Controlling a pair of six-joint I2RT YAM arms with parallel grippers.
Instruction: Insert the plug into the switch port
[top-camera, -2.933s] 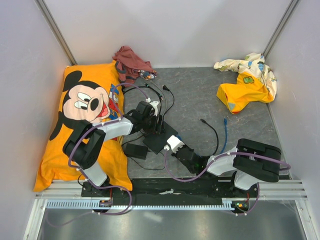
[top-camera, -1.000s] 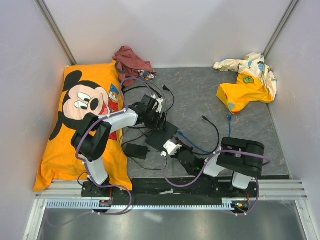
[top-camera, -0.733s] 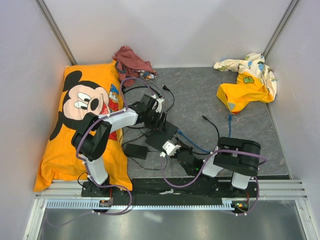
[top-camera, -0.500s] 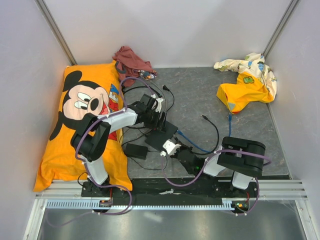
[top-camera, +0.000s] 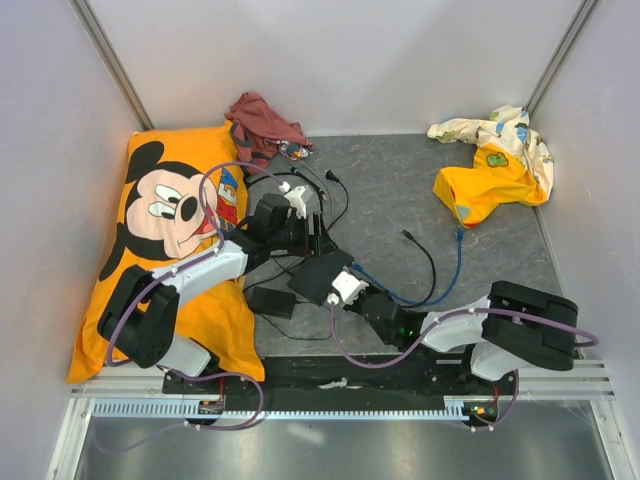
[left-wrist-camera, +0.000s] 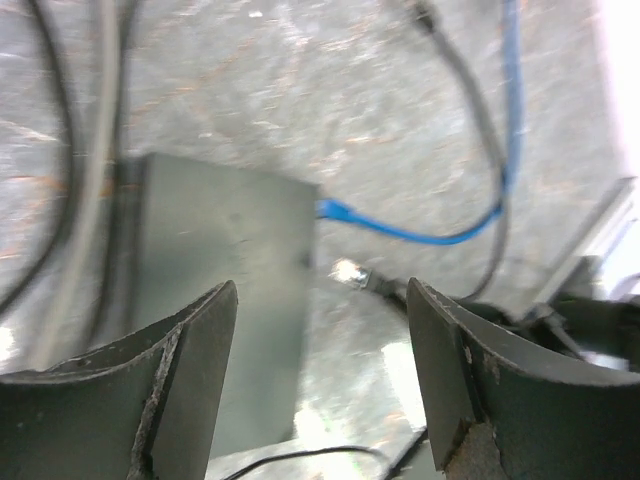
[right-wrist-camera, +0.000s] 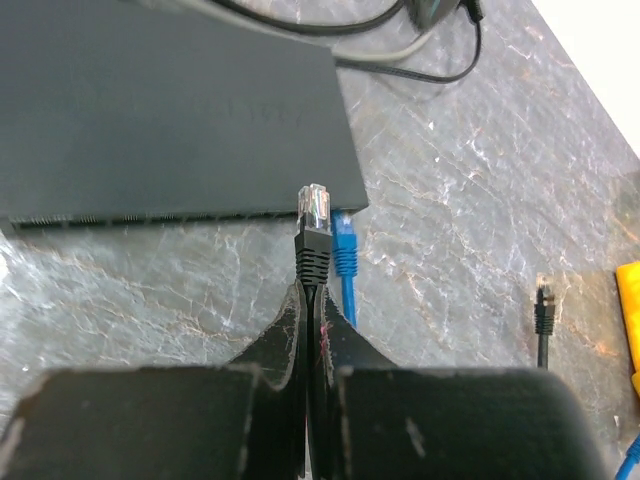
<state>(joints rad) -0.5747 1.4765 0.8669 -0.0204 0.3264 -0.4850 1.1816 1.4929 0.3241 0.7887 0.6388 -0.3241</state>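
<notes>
Plug (right-wrist-camera: 316, 208) | pinched in right claw (right-wrist-camera: 310, 300), tip pointing at switch port (right-wrist-camera: 250, 214), just short | left claw (left-wrist-camera: 320, 300) wide, empty

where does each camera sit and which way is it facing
Top external: above, behind the bases, facing down at the table; left arm, right arm show.
Left wrist: on its arm, facing down at the switch; open left end effector frames it.
Right wrist: on its arm, facing the switch's near edge; shut right end effector holds black plug.
Shared: both wrists see switch, blue cable.
</notes>
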